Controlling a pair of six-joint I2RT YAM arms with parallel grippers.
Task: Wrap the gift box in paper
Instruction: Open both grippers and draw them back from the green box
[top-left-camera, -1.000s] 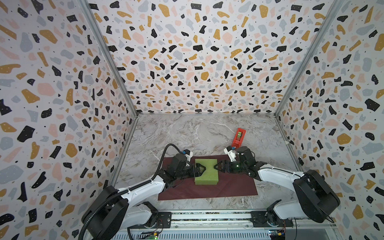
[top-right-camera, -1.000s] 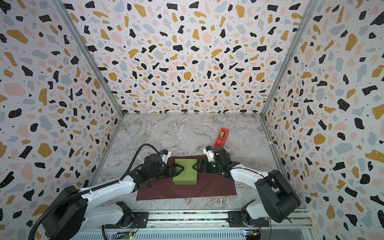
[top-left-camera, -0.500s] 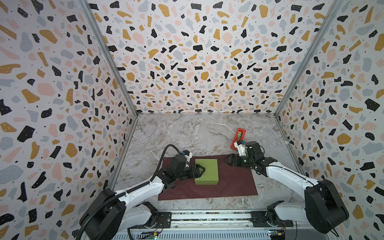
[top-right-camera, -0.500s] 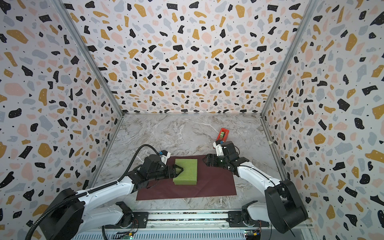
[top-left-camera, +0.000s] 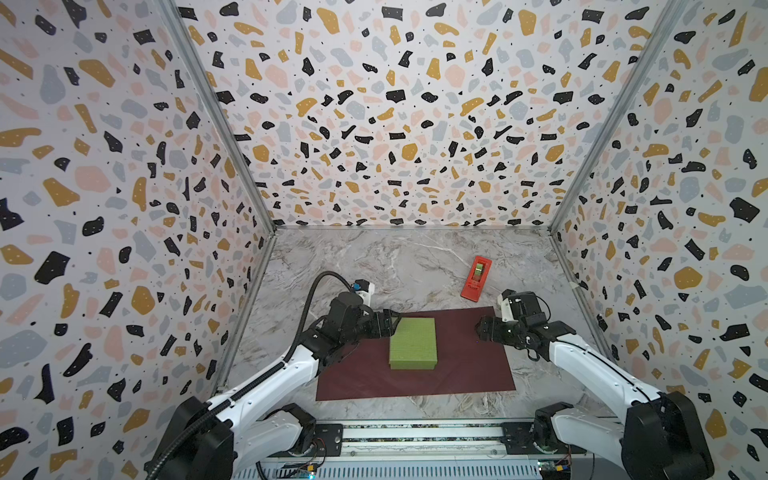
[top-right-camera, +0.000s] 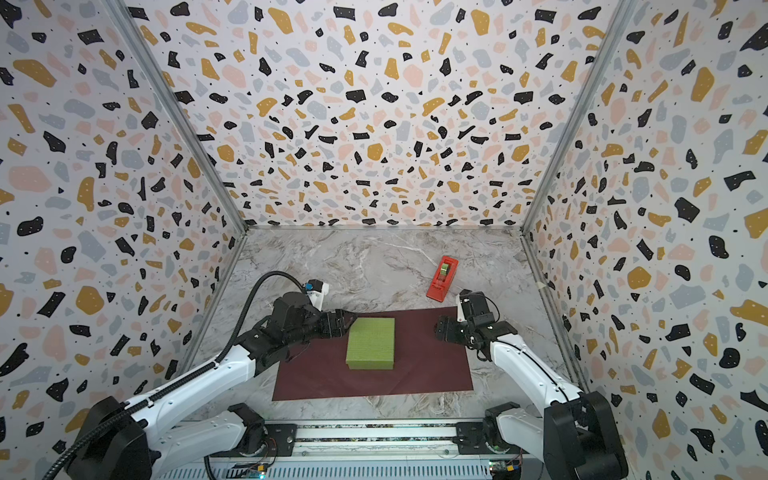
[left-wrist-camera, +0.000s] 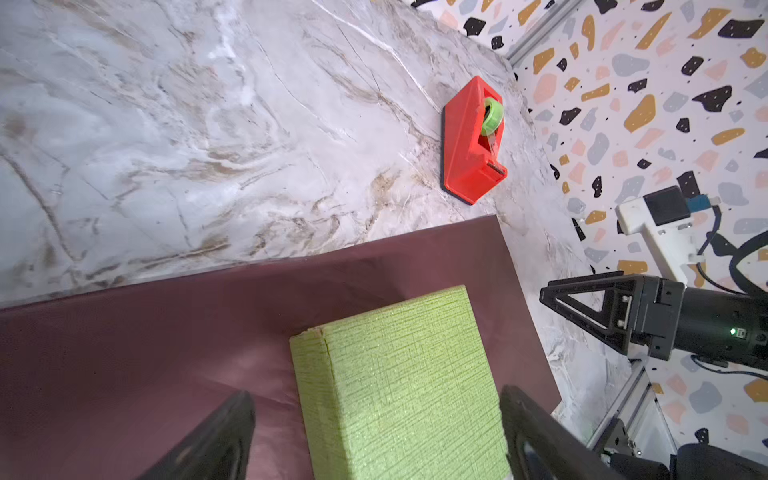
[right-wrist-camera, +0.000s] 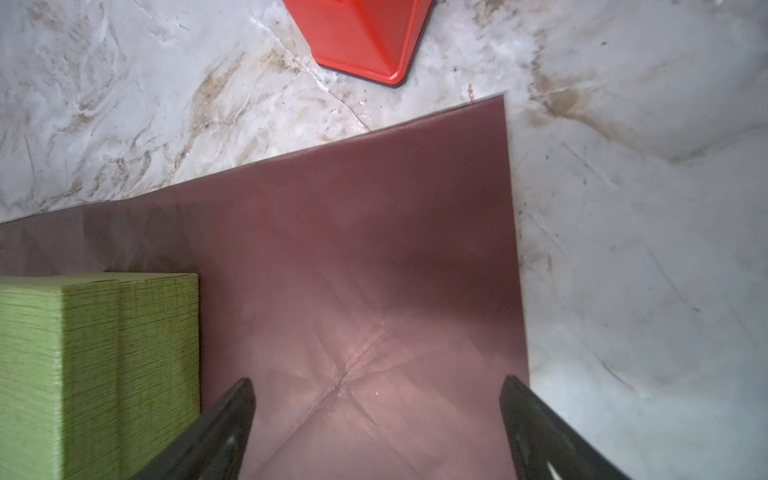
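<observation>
The olive-green gift box lies flat on the dark maroon paper, near the sheet's middle. My left gripper hovers at the box's far left corner. In the left wrist view it is open, its jaws wide on either side of the box without closing on it. My right gripper is open over the paper's right part, well apart from the box. In the right wrist view it frames creased bare paper, with the box off to one side.
A red-orange tape dispenser with a green roll stands on the marble table just beyond the paper's far right corner. Terrazzo-patterned walls close in three sides.
My right gripper has let go of the box's right side and drawn back to the right, over the paper's right part. Both grippers have opened wider. The box has stayed in place.
</observation>
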